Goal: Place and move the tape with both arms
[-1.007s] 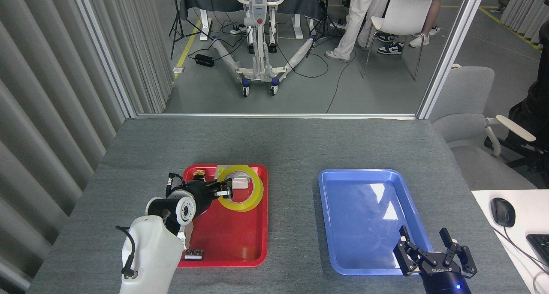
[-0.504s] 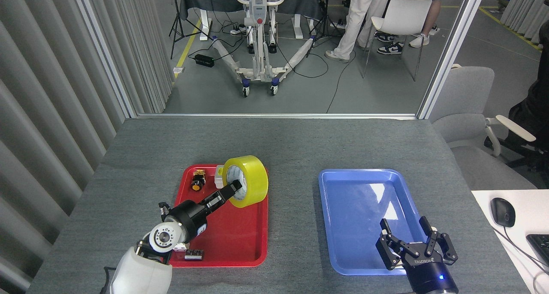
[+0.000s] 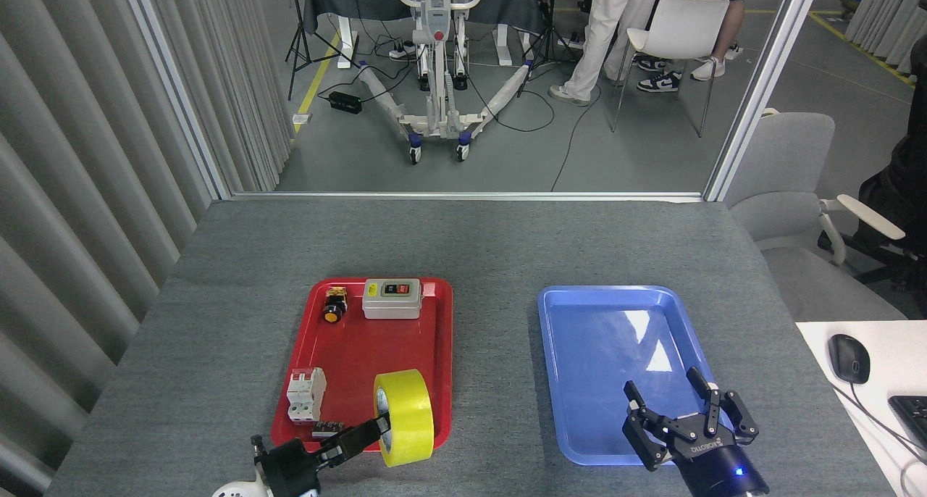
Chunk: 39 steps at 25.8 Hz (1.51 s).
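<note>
Left gripper (image 3: 376, 426): low at the near edge, clenched on the tape (image 3: 405, 417); roll held on edge over the near right corner of the red tray (image 3: 376, 352), its axis running left to right, core facing the gripper. Blue tray (image 3: 615, 366): to the right. Right gripper (image 3: 684, 417): jaws spread, holding nothing, well apart from the roll; left arm nearer.

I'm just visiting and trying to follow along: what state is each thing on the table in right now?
Tape: on edge, held over the red tray's near rim.
Left gripper: shut on the tape.
Right gripper: open, holding nothing, over the blue tray's near end.
Red tray: holds a grey switch box, a push button, a white breaker.
Blue tray: nothing in it.
</note>
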{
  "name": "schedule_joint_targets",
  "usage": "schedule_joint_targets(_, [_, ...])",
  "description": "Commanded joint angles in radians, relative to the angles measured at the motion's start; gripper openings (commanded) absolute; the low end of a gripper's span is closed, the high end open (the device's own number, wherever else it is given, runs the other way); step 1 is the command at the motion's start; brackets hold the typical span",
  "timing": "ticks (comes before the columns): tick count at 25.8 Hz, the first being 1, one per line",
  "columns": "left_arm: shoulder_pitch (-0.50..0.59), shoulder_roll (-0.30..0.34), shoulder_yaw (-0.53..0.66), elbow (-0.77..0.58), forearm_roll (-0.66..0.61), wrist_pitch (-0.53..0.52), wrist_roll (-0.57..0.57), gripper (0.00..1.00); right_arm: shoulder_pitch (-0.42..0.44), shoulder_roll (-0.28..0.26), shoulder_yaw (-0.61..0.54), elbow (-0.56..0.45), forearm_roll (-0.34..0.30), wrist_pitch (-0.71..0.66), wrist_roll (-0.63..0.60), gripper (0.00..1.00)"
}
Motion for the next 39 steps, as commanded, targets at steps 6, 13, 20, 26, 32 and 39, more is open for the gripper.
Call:
schedule_joint_targets(6, [0.036, 0.003, -0.094, -0.075, 0.101, -0.006, -0.044, 0.05, -0.051, -0.307, 0.329, -0.001, -0.120, -0.221, -0.151, 1.00])
schedule_joint_targets(13, [0.037, 0.040, -0.246, -0.103, 0.109, -0.006, -0.071, 0.08, -0.228, -0.395, 0.634, -0.041, -0.117, -0.225, -0.154, 0.98])
schedule_joint_targets(20, [0.008, 0.028, -0.272, -0.103, 0.110, -0.006, -0.067, 0.08, -0.314, -0.410, 0.875, -0.100, -0.042, -0.190, -0.151, 0.98])
schedule_joint_targets(26, [0.006, 0.026, -0.272, -0.101, 0.110, -0.006, -0.066, 0.08, -0.315, -0.444, 0.952, -0.135, -0.024, -0.179, -0.160, 0.98])
schedule_joint_targets(32, [0.006, 0.029, -0.266, -0.100, 0.112, -0.006, -0.066, 0.08, -0.317, -0.367, 0.939, -0.124, -0.022, -0.099, -0.175, 0.96])
schedule_joint_targets(39, [0.005, 0.031, -0.263, -0.101, 0.112, -0.006, -0.064, 0.08, -0.301, -0.312, 0.869, -0.113, -0.024, -0.087, -0.188, 0.94])
